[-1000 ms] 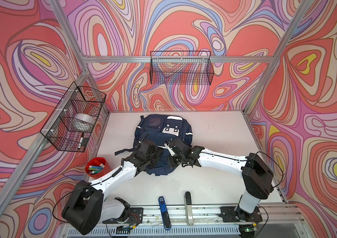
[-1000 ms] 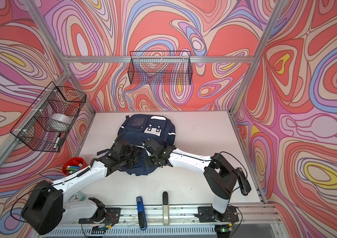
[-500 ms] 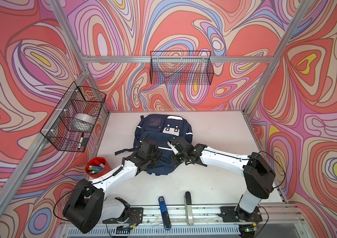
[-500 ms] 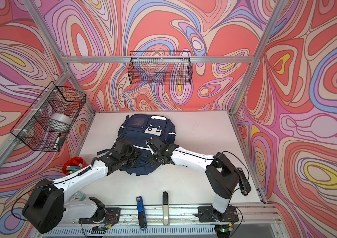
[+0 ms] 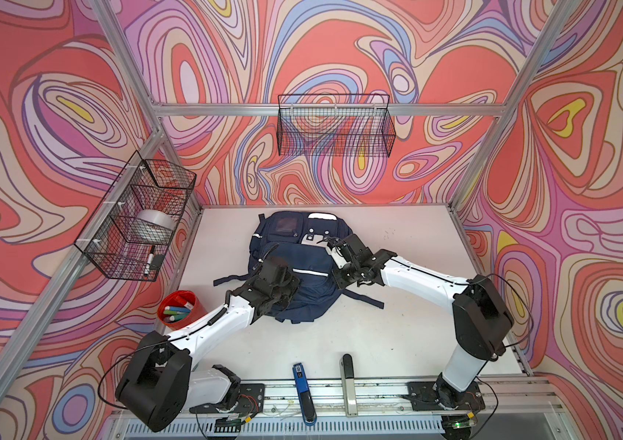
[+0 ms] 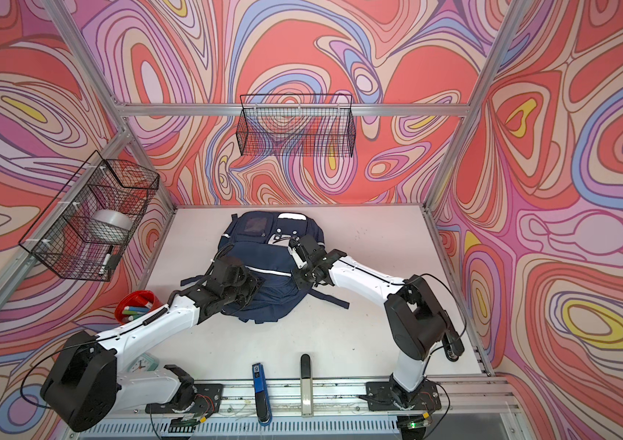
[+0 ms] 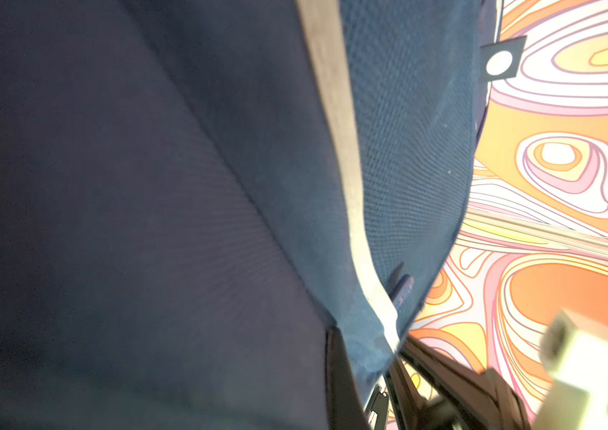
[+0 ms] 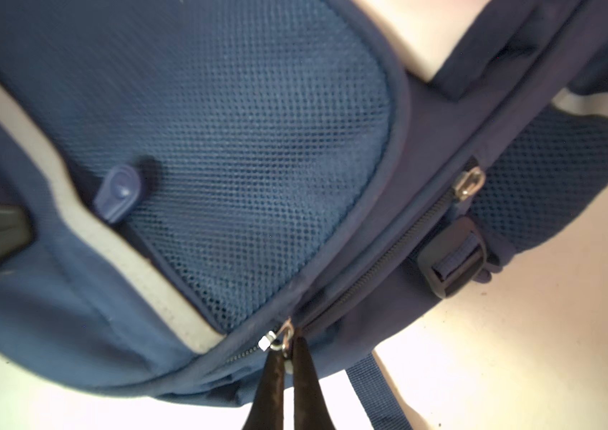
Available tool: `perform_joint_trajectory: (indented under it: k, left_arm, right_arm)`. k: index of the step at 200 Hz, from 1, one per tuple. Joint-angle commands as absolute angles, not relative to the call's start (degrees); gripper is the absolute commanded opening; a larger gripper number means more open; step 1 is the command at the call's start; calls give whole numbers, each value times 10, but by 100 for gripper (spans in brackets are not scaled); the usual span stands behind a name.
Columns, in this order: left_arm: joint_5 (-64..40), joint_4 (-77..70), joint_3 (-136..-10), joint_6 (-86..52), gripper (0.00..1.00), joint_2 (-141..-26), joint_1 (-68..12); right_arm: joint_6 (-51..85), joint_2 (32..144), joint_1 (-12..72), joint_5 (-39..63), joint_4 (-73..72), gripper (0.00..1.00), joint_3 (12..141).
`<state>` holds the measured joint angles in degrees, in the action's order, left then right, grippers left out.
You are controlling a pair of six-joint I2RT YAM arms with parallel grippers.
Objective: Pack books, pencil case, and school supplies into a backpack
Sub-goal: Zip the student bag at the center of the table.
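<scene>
The navy backpack (image 5: pixel 294 263) (image 6: pixel 264 263) lies flat in the middle of the table, pockets facing up. My left gripper (image 5: pixel 290 284) sits low on its front. In the left wrist view that gripper (image 7: pixel 373 357) is shut on a fold of the backpack (image 7: pixel 146 186), right by a white stripe (image 7: pixel 336 111). My right gripper (image 5: pixel 336 276) is at the bag's right side. In the right wrist view its fingers (image 8: pixel 287 353) are shut on a metal zip pull (image 8: pixel 280 340) on the bag's side seam. The books, pencil case and school supplies are out of view.
A red cup of markers (image 5: pixel 180 314) stands left of the bag. A blue stapler (image 5: pixel 302 384) and a black-and-grey bar (image 5: pixel 348 381) lie at the front edge. Wire baskets hang on the left wall (image 5: pixel 138 224) and the back wall (image 5: pixel 334 125).
My left gripper has closed on the backpack's fabric. My right gripper has moved toward the back of the table along the bag's right side, still holding the zip pull.
</scene>
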<state>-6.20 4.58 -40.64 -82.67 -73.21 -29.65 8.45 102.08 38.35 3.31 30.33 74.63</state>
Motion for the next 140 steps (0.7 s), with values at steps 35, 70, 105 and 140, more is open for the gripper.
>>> perform_joint_trajectory:
  k: [35, 70, 105, 140]
  left_arm:
    - [-50, 96, -398, -798, 0, -695, -293]
    - [-72, 60, -406, -767, 30, -715, -293]
    - [-24, 95, -436, -687, 54, -675, -296]
    - [21, 110, -449, -594, 90, -594, -294]
  right_arm:
    - [76, 1074, 320, -89, 292, 0, 807]
    - [72, 1041, 319, -60, 278, 0, 783]
    - [70, 998, 319, -48, 274, 11, 750]
    - [86, 946, 319, -53, 264, 58, 737]
